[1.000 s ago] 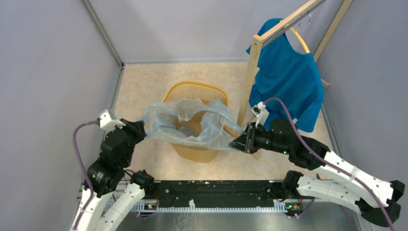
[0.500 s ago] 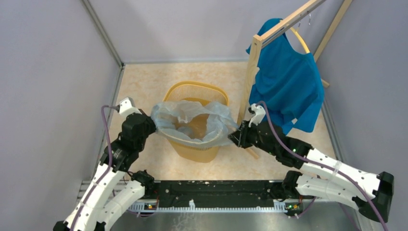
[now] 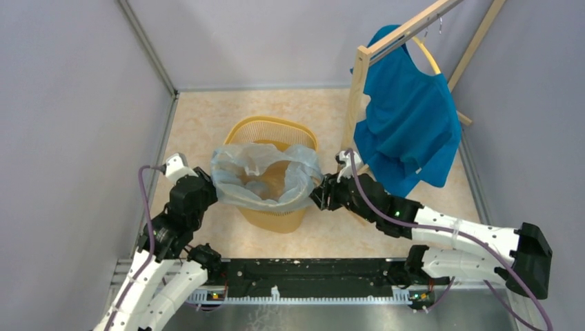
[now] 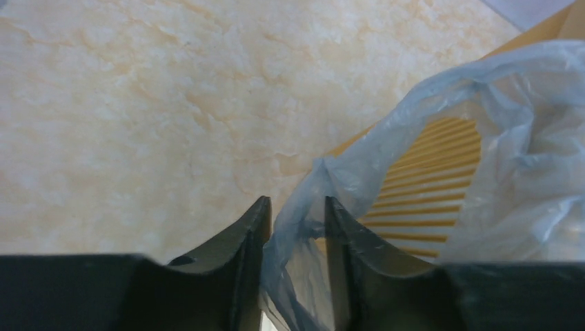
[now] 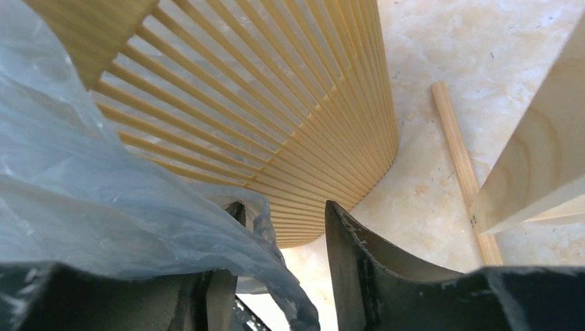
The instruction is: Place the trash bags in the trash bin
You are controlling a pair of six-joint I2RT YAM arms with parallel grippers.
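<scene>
The yellow-orange trash bin (image 3: pixel 276 128) stands mid-floor with the pale blue-grey trash bag (image 3: pixel 256 200) spread open in it, its film folded over the near rim. At the bag's left edge my left gripper (image 3: pixel 209 187) has its jaws a little apart. In the left wrist view bunched film of the trash bag (image 4: pixel 510 138) runs between the left gripper (image 4: pixel 296 207) and on to the bin (image 4: pixel 421 186). My right gripper (image 3: pixel 319 195) is at the bag's right edge. There the right gripper (image 5: pixel 284 210) is open. The bag (image 5: pixel 69 172) hangs loosely over one finger, beside the bin's ribbed wall (image 5: pixel 276 103).
A wooden clothes rack post (image 3: pixel 357 103) stands just right of the bin, with a blue shirt (image 3: pixel 407 117) hanging from it. In the right wrist view the post (image 5: pixel 545 158) and a floor dowel (image 5: pixel 459 158) are close by. Grey walls close in the floor on three sides.
Both grippers moved in toward the bin and lower, drawing the bag's mouth down over the rim. The bag now sits tighter round the bin. The right jaws have opened off the film.
</scene>
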